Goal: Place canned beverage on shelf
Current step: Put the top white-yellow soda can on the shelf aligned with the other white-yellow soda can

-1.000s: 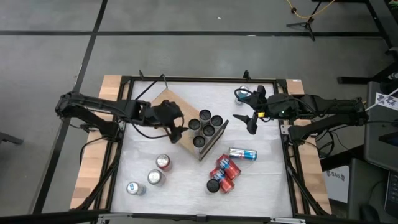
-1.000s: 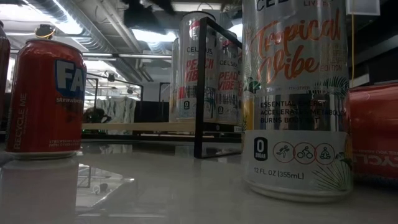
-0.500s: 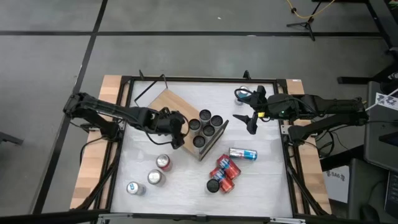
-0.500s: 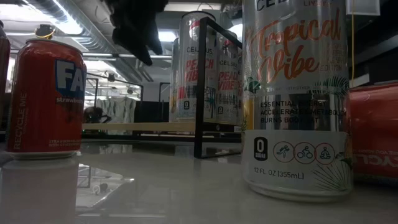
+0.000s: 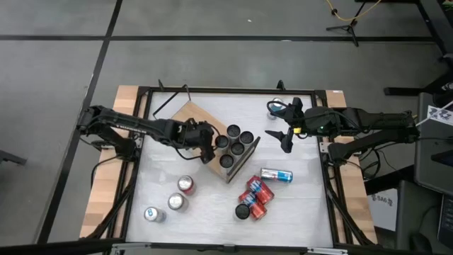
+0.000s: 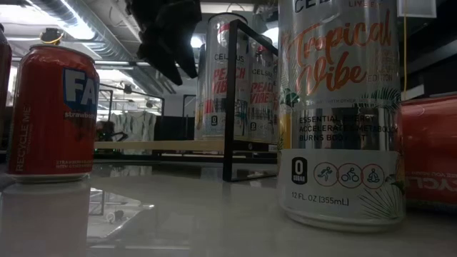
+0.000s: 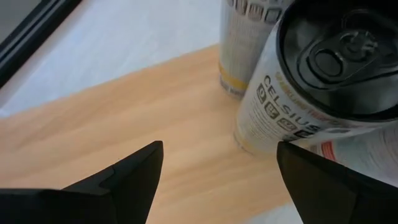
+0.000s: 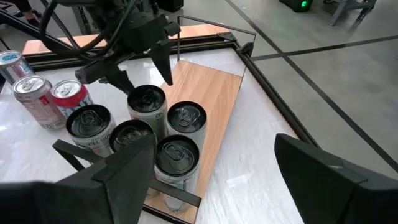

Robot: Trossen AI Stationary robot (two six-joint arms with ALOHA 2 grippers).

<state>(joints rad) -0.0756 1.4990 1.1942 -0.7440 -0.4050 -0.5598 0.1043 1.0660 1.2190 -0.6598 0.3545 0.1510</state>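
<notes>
A: Big stuff first?
B: White bench (image 5: 297, 205) with wood edges. On it, a flat light-wood shelf (image 5: 185, 117) on a thin black wire frame, turned diagonal.

A: Cans?
B: Five upright silver Celsius cans (image 5: 233, 131) clustered at the shelf's right end. More loose on the bench: three standing near the front left (image 5: 177, 202), red ones lying front centre (image 5: 253, 198), one blue-and-silver can on its side (image 5: 276, 175).

A: Tools?
B: Left tool (image 5: 207, 145) over the shelf, just beside the cluster, fingers apart, holding nothing. Right tool (image 5: 284, 139) hangs right of the shelf, fingers apart, empty.
</notes>
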